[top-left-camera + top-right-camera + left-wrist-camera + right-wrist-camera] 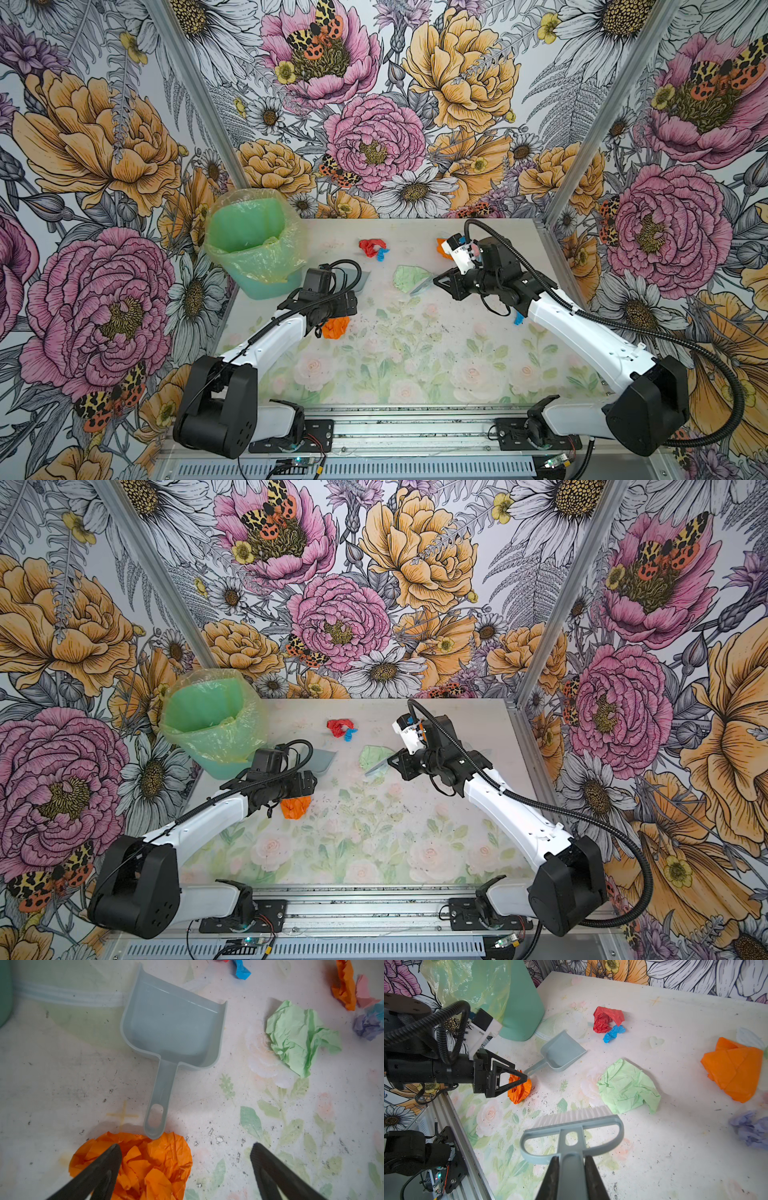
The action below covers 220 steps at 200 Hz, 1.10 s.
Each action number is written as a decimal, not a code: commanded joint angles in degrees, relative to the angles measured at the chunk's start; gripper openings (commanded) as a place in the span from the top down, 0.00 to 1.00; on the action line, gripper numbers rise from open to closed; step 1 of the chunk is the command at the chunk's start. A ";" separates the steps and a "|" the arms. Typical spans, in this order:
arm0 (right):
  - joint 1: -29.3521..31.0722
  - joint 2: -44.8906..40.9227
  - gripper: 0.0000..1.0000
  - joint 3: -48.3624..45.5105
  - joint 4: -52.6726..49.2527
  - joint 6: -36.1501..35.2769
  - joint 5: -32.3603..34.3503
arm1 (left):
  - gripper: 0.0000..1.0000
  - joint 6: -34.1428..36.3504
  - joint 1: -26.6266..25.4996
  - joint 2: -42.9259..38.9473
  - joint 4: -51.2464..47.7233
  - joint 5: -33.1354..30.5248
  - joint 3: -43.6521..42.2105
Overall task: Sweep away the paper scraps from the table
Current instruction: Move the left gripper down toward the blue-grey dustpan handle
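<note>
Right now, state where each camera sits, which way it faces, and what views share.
Top views: high over the near edge, looking down at the faded rose-print table, left arm and right arm.
Left wrist: on the left arm, looking down at the grey-blue plastic dustpan; open left gripper at a crumpled orange paper wad.
Right wrist: on the right arm, facing the mint-green bin; right gripper shut on the grey white-bristled hand brush.
Shared by wrist views: dustpan, orange wad.

Paper scraps (627,1086) about eight; dustpan (172,1028) one; brush (571,1128) one; bin (521,1012) one.
</note>
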 commanded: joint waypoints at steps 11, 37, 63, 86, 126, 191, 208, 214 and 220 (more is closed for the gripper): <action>0.45 -0.28 1.00 -0.90 2.67 1.36 0.72 | 0.01 2.13 0.48 2.96 1.56 -0.01 2.41; 0.48 -0.67 1.00 -1.40 2.65 1.32 1.19 | 0.01 3.87 0.39 4.33 2.34 -2.31 2.95; 0.44 -1.34 1.00 -1.89 2.76 1.28 1.71 | 0.01 5.64 0.30 5.47 2.70 -3.73 3.52; 0.44 -1.90 1.00 -2.28 2.72 1.24 2.30 | 0.01 6.20 0.42 6.58 3.08 -4.41 4.17; 0.44 -2.44 1.00 -2.94 3.03 1.38 2.60 | 0.05 6.41 0.40 8.21 2.96 -4.44 5.52; 0.45 -2.36 1.00 -3.11 3.13 1.33 3.04 | 0.12 7.05 0.37 12.36 0.00 -4.08 8.41; 0.44 -2.14 1.00 -3.03 3.29 1.35 3.14 | 0.13 7.11 0.33 13.33 -0.58 -4.05 9.19; 0.44 -2.09 1.00 -3.03 3.28 1.37 3.14 | 0.13 7.11 0.42 13.66 -1.07 -4.12 9.56; 0.47 -2.07 1.00 -2.95 3.28 1.34 3.14 | 0.14 7.15 0.44 14.04 -1.52 -4.15 9.95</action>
